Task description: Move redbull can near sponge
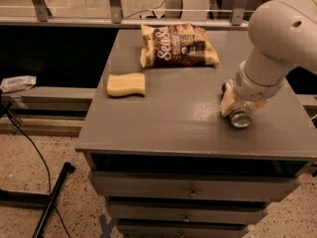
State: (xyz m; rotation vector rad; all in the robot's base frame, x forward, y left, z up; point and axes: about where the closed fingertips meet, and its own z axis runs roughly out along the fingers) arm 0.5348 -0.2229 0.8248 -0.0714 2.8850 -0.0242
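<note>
Well, barely started by the look of it. Redbull can [241, 118] lies on its side near one edge of the grey cabinet top [173, 125], shiny end toward me, w/ the gripper [237, 108] down right on it. Can't tell if it's clamped or just resting there. Sponge [126, 84] sits well apart, toward the opposite side; brown snack bag [176, 51] is at the back. Left to do, imo: secure the can, carry it across, set it down beside the sponge.
</note>
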